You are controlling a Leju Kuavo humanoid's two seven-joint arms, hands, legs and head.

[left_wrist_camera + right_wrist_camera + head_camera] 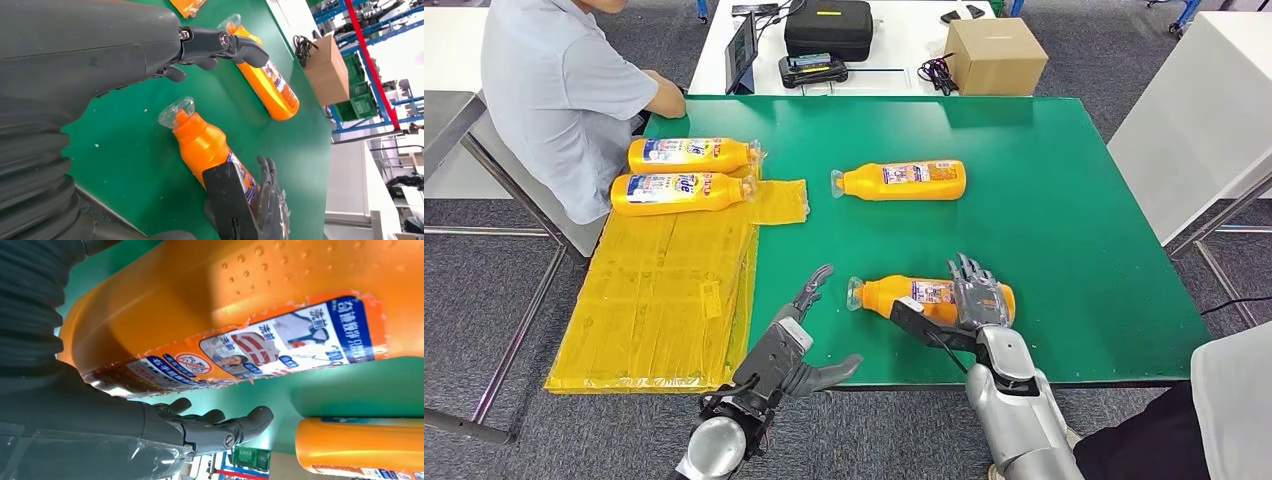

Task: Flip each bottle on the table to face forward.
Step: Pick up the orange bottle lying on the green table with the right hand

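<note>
Right hand (977, 297) laid over the base end of the near bottle (894, 293), fingers (220, 426) stretched across the far side of it, thumb on the near side; holding it against the green desk (1084, 220). In the right wrist view, bottle body close above the palm, label turned toward the camera, fingers nearly straight with desk showing between them and the bottle. The bottle is resting on the desk.

Left hand (809, 335) empty and wide, hovering over the desk's near edge, just left of the near bottle's clear cap (176, 111). Fingers pointing forward toward the desk's middle, thumb stuck out to the right. Not touching anything.

Near bottle lying on its side, cap to the left, close to the front edge. Far bottle (902, 180) lying on its side in the middle of the desk, cap to the left, well apart from both hands. Two more bottles (682, 172) lying side by side at the far left, partly on yellow sheets (664, 290) spread over the desk's left part.

Person (559, 95) in a light shirt seated at the far left corner, arm resting by the desk edge. Behind the desk, a white table with a cardboard box (995, 55) and a black case (828, 27).
</note>
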